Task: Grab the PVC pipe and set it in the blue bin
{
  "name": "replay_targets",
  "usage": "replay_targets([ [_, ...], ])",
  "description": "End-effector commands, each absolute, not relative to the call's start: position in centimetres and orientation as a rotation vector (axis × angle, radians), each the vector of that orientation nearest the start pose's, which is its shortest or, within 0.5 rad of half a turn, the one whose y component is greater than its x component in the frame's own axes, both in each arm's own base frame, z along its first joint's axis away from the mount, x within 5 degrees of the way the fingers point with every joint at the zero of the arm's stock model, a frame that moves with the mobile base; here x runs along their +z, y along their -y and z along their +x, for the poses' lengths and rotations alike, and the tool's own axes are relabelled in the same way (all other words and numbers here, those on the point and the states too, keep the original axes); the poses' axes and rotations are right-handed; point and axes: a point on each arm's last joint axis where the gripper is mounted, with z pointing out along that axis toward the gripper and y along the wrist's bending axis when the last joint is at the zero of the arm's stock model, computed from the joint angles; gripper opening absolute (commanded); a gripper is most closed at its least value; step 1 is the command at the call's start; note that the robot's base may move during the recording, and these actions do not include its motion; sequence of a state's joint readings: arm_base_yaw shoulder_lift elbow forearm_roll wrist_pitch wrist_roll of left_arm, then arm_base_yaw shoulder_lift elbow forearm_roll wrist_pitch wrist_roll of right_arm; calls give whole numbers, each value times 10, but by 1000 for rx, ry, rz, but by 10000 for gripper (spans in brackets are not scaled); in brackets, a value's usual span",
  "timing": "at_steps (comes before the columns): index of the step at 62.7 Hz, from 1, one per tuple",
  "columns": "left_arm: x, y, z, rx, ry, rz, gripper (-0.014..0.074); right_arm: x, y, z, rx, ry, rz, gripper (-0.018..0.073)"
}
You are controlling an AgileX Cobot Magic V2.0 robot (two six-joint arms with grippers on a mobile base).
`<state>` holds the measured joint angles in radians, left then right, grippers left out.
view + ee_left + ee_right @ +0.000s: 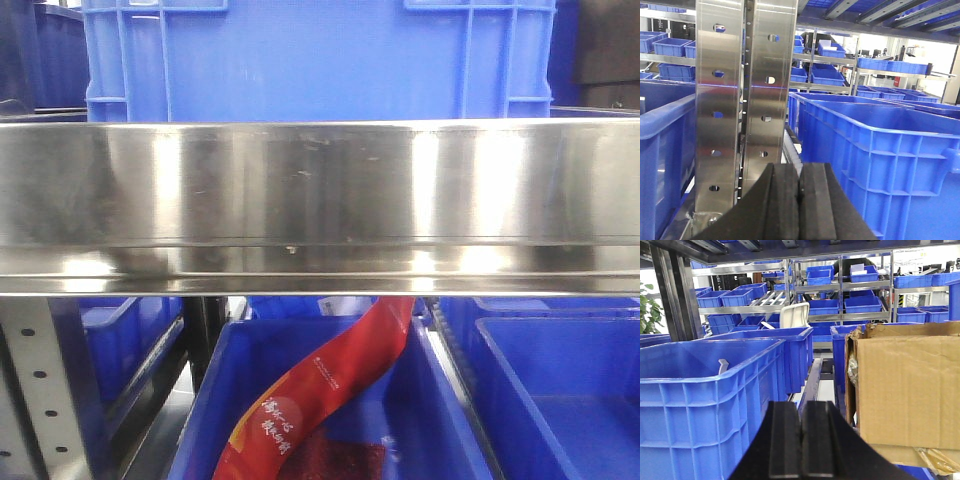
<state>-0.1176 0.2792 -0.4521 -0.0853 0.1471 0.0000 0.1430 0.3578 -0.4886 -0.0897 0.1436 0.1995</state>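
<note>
**Both grippers clenched among the blue bins**

My left gripper (799,200) was clenched, its black pads pressed together on nothing, facing a perforated steel shelf post (735,100) and a large blue bin (875,170). My right gripper (801,440) was likewise clenched on nothing, between another blue bin (705,405) and a cardboard box (910,390). A pale, pipe-like piece (723,366) stood inside that bin's rim; I could not tell whether it was the PVC pipe.

blue bin (320,60) apparently on steel shelf (320,200)
</note>
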Motion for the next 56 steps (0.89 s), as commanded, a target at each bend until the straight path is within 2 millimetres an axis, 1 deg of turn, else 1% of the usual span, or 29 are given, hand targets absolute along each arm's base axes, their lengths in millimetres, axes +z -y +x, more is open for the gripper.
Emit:
replay_targets([
  [1, 335, 9, 65, -168, -1445, 35, -111, 342, -10, 78, 188, -1472, -16, -168],
  [18, 335, 8, 65, -168, -1443, 35, -111, 342, -10, 77, 177, -1476, -24, -168],
  [24, 335, 8, 65, -168, -1443, 35, -111, 341, -9, 74, 100, -1463, -97, -168],
  [29, 335, 8, 65, -168, -1442, 34, -111, 336, -10, 72, 70, -1462, -130, -168],
  [35, 335, 8, 65, -168, -1442, 34, -111, 317, -9, 72, 72, -1468, -114, -168],
  [38, 335, 8, 65, -168, -1442, 34, -111, 302, -8, 72, 75, -1462, -104, -168],
  [44, 335, 8, 65, -168, -1442, 34, -111, 282, -8, 70, 86, -1432, -92, -168],
  [49, 335, 8, 65, -168, -1442, 34, -111, 260, -7, 66, 107, -1429, -71, -168],
  [56, 335, 8, 65, -168, -1442, 34, -111, 240, -7, 62, 141, -1440, -38, -168],
])
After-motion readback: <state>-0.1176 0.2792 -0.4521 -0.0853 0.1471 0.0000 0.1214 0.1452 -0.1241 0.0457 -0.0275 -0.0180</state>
